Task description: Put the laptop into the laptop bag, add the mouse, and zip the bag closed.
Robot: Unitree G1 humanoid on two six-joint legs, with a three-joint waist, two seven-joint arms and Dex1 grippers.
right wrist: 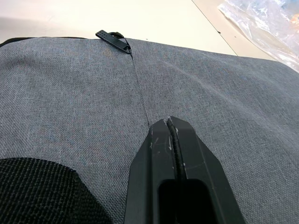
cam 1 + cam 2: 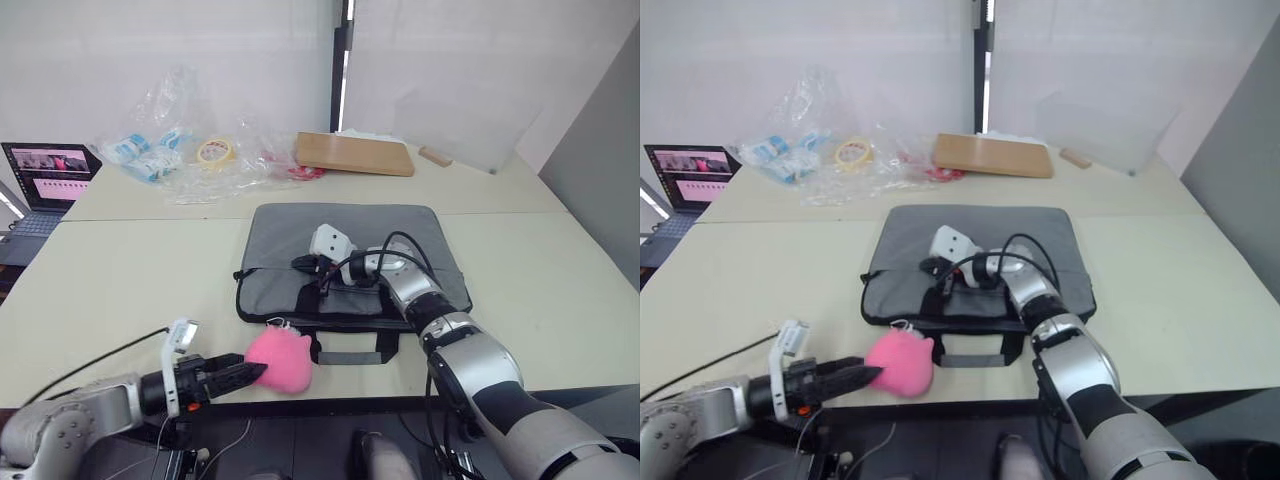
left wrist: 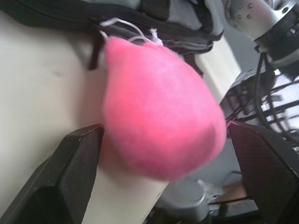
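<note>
Laptop bag (image 2: 345, 250) lies flat mid-table; we note the right gripper (image 1: 172, 125) resting on its fabric, fingers pressed together. Left gripper (image 3: 163, 154), fingers spread, flanks the pink ball (image 2: 279, 361) near the handles.

One laptop bag (image 2: 350, 255), one pink ball (image 2: 279, 362).

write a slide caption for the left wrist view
Open left gripper straddling the fluffy pink ball at the table's edge, with the grey laptop bag just behind it.
</note>
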